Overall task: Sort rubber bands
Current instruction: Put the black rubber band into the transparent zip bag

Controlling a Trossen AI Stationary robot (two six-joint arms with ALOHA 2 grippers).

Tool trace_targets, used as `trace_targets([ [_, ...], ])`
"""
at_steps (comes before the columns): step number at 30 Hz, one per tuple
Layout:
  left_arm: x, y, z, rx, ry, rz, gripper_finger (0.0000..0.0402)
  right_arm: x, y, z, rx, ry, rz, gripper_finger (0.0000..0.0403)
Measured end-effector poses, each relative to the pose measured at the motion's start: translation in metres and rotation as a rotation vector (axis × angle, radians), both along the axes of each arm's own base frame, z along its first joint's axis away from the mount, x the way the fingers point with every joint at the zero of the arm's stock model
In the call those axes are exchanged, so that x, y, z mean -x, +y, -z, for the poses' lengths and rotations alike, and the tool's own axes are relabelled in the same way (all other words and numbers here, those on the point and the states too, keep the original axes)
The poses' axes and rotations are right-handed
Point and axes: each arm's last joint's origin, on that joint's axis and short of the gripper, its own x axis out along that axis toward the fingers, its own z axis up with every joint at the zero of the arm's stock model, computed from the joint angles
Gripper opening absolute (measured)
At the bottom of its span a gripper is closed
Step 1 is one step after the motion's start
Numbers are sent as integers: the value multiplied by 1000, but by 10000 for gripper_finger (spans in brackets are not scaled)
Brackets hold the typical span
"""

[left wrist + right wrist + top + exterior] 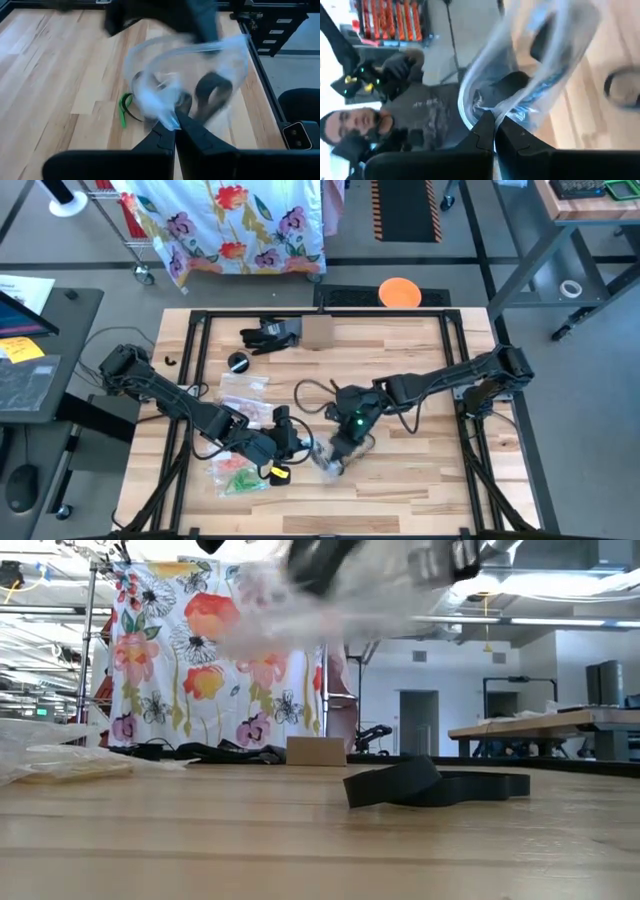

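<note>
A clear plastic zip bag [326, 462] hangs between my two grippers above the table's near middle, and both are shut on it. My left gripper [300, 444] reaches in from the left and my right gripper [341, 452] from the right. In the left wrist view the bag [185, 70] is spread open. A green rubber band [123, 107] lies on the wood beside it. A dark band loop [432, 784] lies flat on the table beneath. More clear bags [238, 476] holding green and red rubber bands lie at the near left. My left gripper pinches the bag's rim [170, 119] between its two shut fingers, coming slanting down from the table's left. The bag is lifted clear of the table, its mouth pulled open away from the fingers. My right gripper pinches the bag's opposite rim [496, 111] between its two shut fingers, slanting down from the table's right. The bag's plastic stretches away from the fingertips, clear of the table.
Other clear bags [246, 386] lie left of centre. A black glove [268, 334], a cardboard box [318, 332] and a small black round thing [238, 362] sit near the far edge. A yellow label sits on my left arm's wrist. A person [395, 120] shows beyond the table.
</note>
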Motion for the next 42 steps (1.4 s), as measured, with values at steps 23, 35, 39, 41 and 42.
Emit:
trace_targets([
  [23,0,-2,-1,10,-9,26,0,0,-10,0,-19,-35,-101,0],
  [35,0,-2,0,-72,2,74,24,-6,-34,-3,3,-105,-53,0],
  [39,1,1,1,-108,8,15,83,-7,-45,-3,7,-101,-26,2],
  [41,2,3,2,-91,9,-54,114,-8,-51,-3,13,-104,-9,6],
  [42,4,4,3,-97,19,-82,126,-9,-54,-3,23,-109,3,8],
])
